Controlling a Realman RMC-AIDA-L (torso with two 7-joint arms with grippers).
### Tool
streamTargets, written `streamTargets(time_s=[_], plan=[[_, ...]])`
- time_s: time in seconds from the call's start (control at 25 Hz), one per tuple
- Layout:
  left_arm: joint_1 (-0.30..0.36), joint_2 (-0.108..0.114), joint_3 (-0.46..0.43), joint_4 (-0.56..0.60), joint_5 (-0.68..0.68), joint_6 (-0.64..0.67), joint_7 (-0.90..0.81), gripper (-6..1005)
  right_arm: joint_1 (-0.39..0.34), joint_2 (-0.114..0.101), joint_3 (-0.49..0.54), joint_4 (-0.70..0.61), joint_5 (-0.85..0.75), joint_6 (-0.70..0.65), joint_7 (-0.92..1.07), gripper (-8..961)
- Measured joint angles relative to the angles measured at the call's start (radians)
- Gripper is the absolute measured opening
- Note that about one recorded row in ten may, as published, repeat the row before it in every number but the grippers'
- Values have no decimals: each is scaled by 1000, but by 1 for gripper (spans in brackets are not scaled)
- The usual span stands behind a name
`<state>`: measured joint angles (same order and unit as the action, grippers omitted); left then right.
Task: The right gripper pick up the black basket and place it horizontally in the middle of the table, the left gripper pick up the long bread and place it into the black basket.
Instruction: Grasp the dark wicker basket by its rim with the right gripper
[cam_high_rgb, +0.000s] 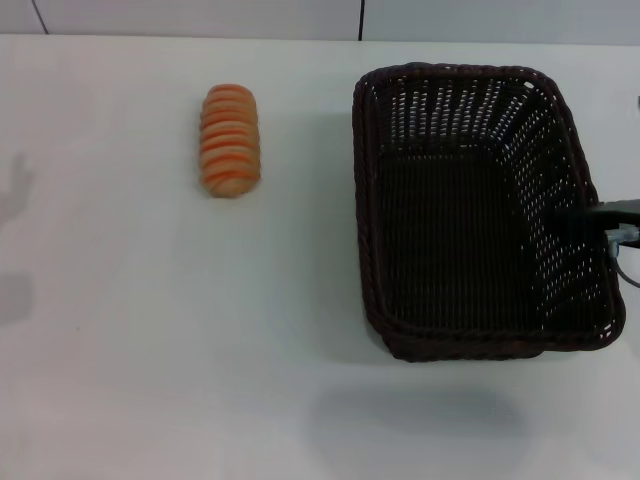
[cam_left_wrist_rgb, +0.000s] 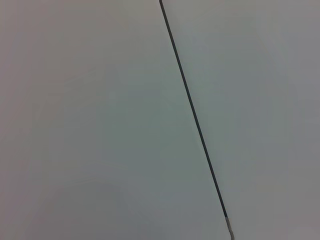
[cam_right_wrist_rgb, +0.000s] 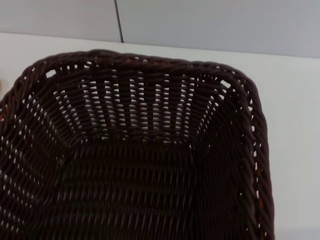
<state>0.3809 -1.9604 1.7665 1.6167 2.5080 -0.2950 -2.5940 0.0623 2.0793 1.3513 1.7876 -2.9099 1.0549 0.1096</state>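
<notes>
The black basket (cam_high_rgb: 480, 210) sits on the white table (cam_high_rgb: 150, 350) on the robot's right side, its long axis running away from the robot, open side up and with nothing in it. Its braided rim and flared woven walls appear intact. The right tool (cam_high_rgb: 600, 214) enters from the right edge of the head view as a dark slender tip with a grey cable behind it, and it meets the basket at the right-hand rim, about midway along that long side. The tip overlaps the rim and the inner wall there; whether it has closed on the wall cannot be told, nor how far its fingers are parted. The right wrist view looks down into the basket (cam_right_wrist_rgb: 135, 165) at the far short wall and the woven floor, with none of the tool showing.

The long bread (cam_high_rgb: 231, 140) lies on the table well apart from the right tool, beyond the basket's opposite side, and is clear of the basket. It lies parallel to the basket.

The left tool does not appear; its wrist view shows only a pale surface crossed by a dark seam (cam_left_wrist_rgb: 192, 112).
</notes>
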Motion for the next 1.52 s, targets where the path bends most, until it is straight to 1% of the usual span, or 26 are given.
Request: streamTargets(time_s=[0.12,0.36,0.48,0.72,0.84,0.88,0.96,1.04,1.12,1.16,1.2,1.24,1.28,1.4,1.44,1.48,1.52], plan=[[-1,0,-6,1,0,11,0,827,6,-1,-13,-15,0,-3,-5,565],[1,0,-7,3,0,12,0,827,9,-2,-22,-22,-6,-7,-10,318],[2,0,-7,3,0,12,0,827,0,-2,-23,-23,-7,-21,-34,224],[9,0,-7,4,0,12,0,827,-22,-3,-25,-2,-7,-29,-88,223],[16,0,-9,12,0,12,0,827,-45,-4,-22,45,-5,-31,-148,222],[16,0,-9,13,0,12,0,827,-61,-4,-10,80,0,-33,-197,222],[17,-3,-10,14,0,12,1,827,-67,-4,0,98,7,-32,-223,221],[17,-4,-11,14,0,12,2,827,-74,-6,32,126,40,-22,-272,221],[17,-4,-11,14,0,12,2,827,-75,-6,98,146,132,6,-352,220],[17,-6,-11,15,0,12,3,827,-74,-6,132,149,184,22,-394,220],[18,-15,-11,23,0,12,8,827,-71,-6,169,150,235,41,-430,219],[19,-21,-12,26,4,14,9,827,-67,-6,206,151,292,66,-473,219],[19,-21,-12,26,4,14,9,827,-60,-6,244,150,337,92,-513,219],[20,-27,-12,30,9,15,10,827,-26,-7,344,145,417,178,-629,214],[26,-49,-12,40,29,21,10,827,-13,-7,370,144,428,207,-662,210],[33,-67,-12,50,44,26,10,827,27,-7,433,129,436,269,-728,206],[33,-67,-12,50,44,26,10,827,27,-7,433,129,436,269,-728,202]])
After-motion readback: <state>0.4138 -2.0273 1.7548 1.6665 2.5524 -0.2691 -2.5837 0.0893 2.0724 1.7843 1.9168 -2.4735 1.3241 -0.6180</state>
